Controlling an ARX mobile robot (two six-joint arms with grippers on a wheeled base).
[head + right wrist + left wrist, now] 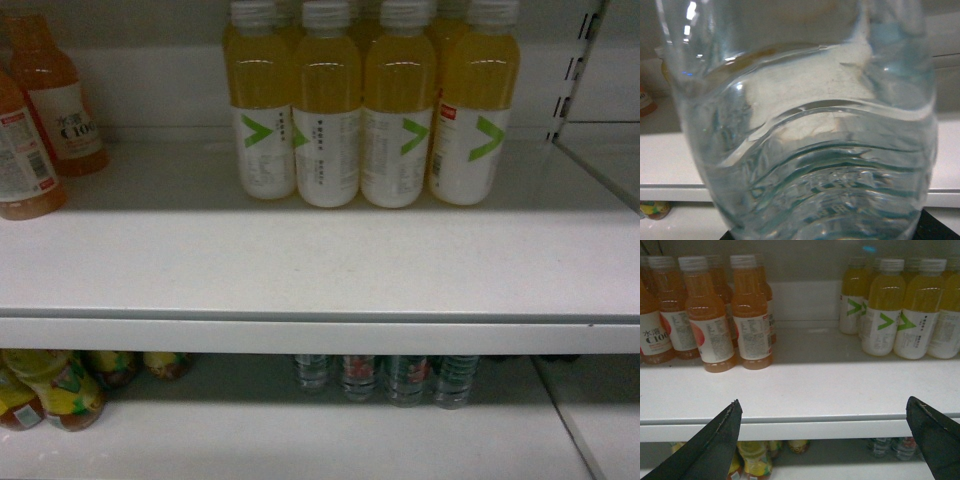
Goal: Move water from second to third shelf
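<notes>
water bottle: a clear ribbed bottle (805,145) fills nearly the whole right wrist view, pressed close to the lens, colourless water inside; a white shelf edge shows behind it.
right gripper: only a dark corner shows at the bottom right of its own view, under the bottle; cannot tell whether the jaws pinch the bottle or stand apart. not seen in the head view.
left gripper: (827,440) two dark fingers (715,445) spread wide at the bottom corners of the left wrist view, nothing between them, in front of the shelf edge.
upper shelf: (300,270) white board with a bare front strip.
yellow drinks: (365,105) a tight cluster with white labels and green arrows, at the middle back of that shelf.
orange drinks: (715,315) a group on the left of the same shelf, apart from the yellow ones.
lower shelf: more water bottles (390,378) stand in a row beneath the board, partly hidden; colourful bottles (60,385) at its left.
</notes>
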